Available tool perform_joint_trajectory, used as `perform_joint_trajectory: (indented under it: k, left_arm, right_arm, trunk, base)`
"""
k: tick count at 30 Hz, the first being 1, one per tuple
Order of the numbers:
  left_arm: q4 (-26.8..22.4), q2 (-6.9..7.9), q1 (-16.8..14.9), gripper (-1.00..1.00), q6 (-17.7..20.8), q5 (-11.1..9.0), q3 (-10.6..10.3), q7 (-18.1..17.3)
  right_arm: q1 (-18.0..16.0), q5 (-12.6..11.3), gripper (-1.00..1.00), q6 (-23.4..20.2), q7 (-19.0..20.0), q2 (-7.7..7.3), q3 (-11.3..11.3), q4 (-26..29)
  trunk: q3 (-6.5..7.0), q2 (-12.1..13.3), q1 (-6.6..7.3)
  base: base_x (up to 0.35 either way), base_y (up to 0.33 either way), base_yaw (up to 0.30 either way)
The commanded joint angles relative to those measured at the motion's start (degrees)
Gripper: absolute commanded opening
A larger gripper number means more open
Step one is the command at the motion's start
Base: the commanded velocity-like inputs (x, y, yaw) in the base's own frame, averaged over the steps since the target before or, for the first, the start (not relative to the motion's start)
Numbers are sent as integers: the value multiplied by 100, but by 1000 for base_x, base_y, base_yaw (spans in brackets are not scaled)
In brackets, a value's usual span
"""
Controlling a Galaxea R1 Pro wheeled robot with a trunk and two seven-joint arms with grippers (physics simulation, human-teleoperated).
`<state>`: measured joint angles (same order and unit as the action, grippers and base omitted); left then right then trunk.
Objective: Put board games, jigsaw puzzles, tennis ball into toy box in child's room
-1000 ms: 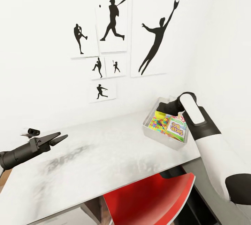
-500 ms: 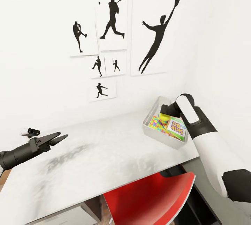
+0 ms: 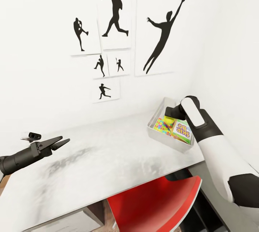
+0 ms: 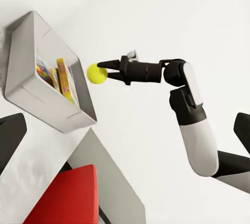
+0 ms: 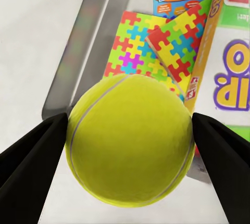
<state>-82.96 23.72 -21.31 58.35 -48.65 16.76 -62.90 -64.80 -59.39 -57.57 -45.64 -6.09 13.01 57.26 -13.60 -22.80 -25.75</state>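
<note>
We grip the small yellow-green fuzzy tennis ball (image 5: 130, 139) in our closed right pincer (image 4: 104, 71). Beneath it, the light grey plastic toy box (image 5: 78, 57) already holds puzzles and games. Only the ball's drop looks left.

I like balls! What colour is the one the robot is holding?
Yellow-green tennis ball, clearest in the right wrist view.
</note>
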Motion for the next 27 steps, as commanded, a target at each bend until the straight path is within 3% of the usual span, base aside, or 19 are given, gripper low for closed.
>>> perform_joint_trajectory:
  k: [1, 5, 11, 27]
  left_arm:
    - [-1, 1, -5, 100, 27, -3, 2, -12]
    - [-1, 5, -5, 100, 35, -4, 2, -19]
    - [-1, 20, -5, 100, 38, -29, 2, -27]
    - [-1, -16, -5, 100, 14, -39, -2, -21]
  right_arm:
    - [-51, -55, -100, -9, -58, -6, 20, 4]
    - [-168, -55, -100, 28, -59, -6, 18, 4]
    - [-271, -44, -100, 507, -51, -6, 57, -218]
    - [-293, -28, -100, 685, -42, 1, 70, -367]
  trunk:
    - [-19, -12, -3]
    - [-47, -12, -3]
    - [-90, -12, -3]
    - [-204, -12, -3]
  base:
    - [0, 0, 0]
    - [0, 0, 0]
    - [0, 0, 0]
    - [0, 0, 0]
